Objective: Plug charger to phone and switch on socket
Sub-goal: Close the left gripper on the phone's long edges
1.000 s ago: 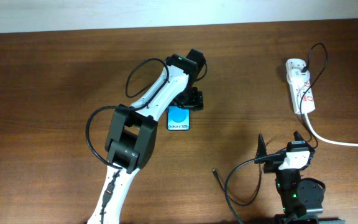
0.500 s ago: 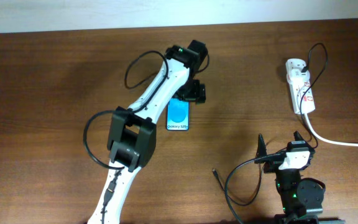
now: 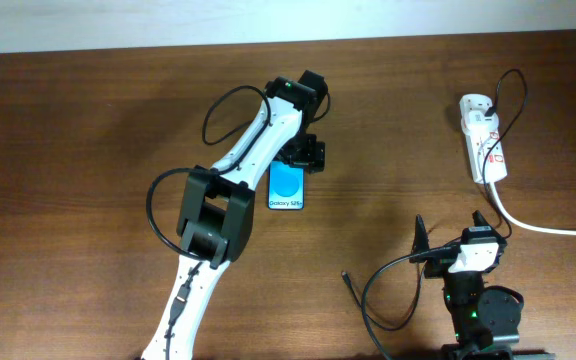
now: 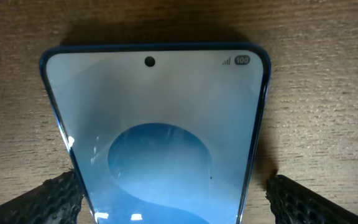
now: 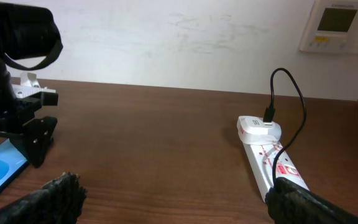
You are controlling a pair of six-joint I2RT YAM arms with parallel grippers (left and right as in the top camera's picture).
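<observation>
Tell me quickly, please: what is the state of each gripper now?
Left gripper: open, jaws on either side of the phone, not closed on it.
Right gripper: open, holding nothing.

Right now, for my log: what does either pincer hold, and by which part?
Nothing. Left pincer straddles the slim blue-screened phone, gap showing; right pincer open, empty.

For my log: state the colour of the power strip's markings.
Red, on the white elongated power strip; clearest in the right wrist view.
</observation>
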